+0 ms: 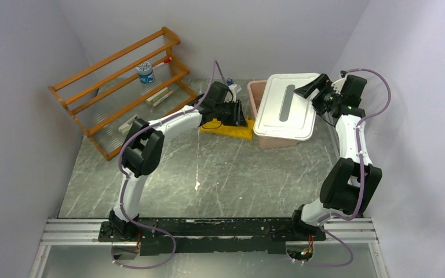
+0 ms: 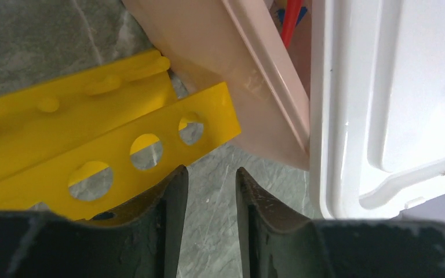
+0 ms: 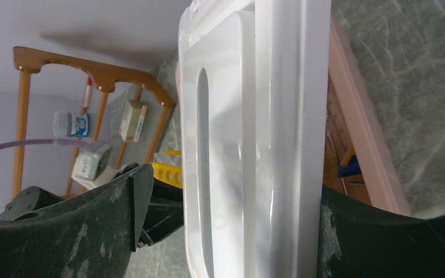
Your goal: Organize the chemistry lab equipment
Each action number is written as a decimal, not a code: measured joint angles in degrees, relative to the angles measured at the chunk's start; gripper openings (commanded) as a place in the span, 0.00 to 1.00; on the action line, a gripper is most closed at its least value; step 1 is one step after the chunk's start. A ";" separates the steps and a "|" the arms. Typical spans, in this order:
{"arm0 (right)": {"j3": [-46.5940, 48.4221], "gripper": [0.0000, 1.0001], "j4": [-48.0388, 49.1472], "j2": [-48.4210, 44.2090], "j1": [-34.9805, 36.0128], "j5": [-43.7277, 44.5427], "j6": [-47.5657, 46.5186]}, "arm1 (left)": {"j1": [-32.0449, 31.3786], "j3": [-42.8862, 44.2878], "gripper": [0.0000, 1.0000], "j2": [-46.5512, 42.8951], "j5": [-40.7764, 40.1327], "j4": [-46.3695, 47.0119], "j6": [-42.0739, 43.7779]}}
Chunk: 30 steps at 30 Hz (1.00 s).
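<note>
A pink bin (image 1: 257,92) stands at the back of the table with a white lid (image 1: 287,104) lying askew on it. My right gripper (image 1: 316,88) is open, its jaws astride the lid's right edge; the left finger stands apart from the lid. My left gripper (image 1: 237,113) is open and empty (image 2: 210,174), low over the table between a yellow holed rack (image 2: 121,147) and the bin's wall (image 2: 249,98). A red piece (image 2: 290,23) and a blue piece (image 3: 350,168) show inside the bin. Goggles, tongs and tubing are hidden.
A wooden shelf rack (image 1: 116,87) stands at the back left. It holds a small blue-capped jar (image 1: 145,72) and small boxes (image 1: 159,95). The yellow rack (image 1: 227,126) lies against the bin's left side. Walls close in at left, back and right.
</note>
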 measured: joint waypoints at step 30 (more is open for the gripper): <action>-1.44 0.95 -3.80 4.74 4.72 24.79 -9.94 | 0.55 -1.49 0.82 -3.43 7.39 12.07 -4.13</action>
